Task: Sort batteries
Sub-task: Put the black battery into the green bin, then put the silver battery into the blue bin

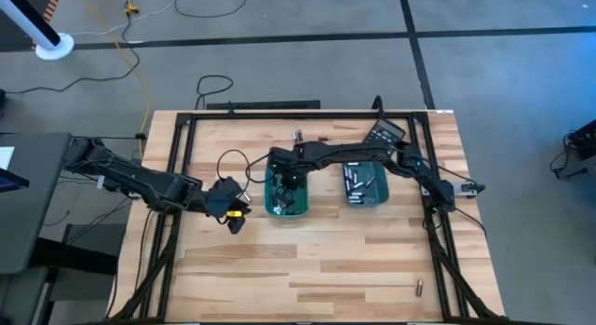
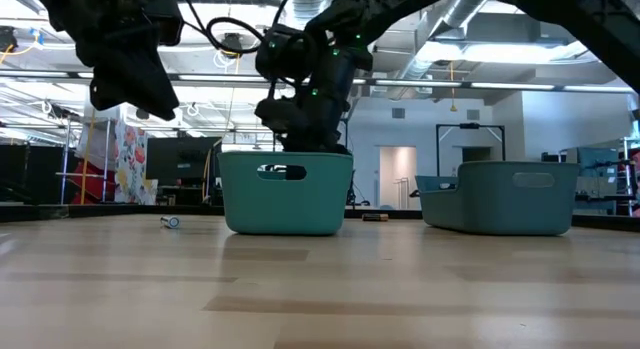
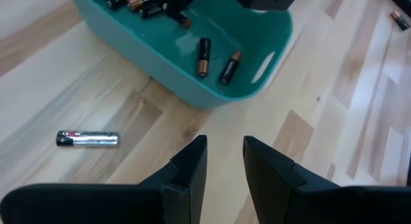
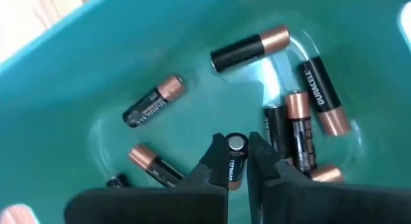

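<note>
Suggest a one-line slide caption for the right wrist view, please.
Right gripper shut on a black-and-copper battery inside the teal tray, above other loose batteries.

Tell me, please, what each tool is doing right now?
Left tool: open, empty, over bare wood beside the left teal tray.
Right tool: shut on a black-and-copper battery, down inside that tray.
</note>
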Controlling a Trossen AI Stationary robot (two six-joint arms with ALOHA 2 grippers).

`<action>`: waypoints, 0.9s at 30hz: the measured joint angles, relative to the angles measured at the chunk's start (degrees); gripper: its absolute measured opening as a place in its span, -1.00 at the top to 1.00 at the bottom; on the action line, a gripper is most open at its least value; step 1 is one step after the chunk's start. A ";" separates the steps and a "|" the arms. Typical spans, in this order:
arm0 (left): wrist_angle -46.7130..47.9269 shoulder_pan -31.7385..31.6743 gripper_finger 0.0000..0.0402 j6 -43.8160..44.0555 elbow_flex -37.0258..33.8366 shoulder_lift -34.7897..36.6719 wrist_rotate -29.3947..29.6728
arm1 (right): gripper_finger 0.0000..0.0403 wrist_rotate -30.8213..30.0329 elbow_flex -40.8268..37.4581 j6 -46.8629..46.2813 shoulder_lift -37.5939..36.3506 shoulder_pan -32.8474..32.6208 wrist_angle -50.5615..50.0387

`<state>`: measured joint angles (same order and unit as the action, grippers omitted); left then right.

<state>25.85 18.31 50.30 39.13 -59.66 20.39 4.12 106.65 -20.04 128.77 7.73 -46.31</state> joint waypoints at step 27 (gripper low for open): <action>0.30 0.04 0.51 1.30 0.00 0.00 1.80 | 0.24 0.10 4.01 4.92 -2.06 1.05 -0.23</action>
<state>26.15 18.35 51.60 39.13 -59.66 22.20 4.22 110.66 -15.11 126.71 8.78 -46.54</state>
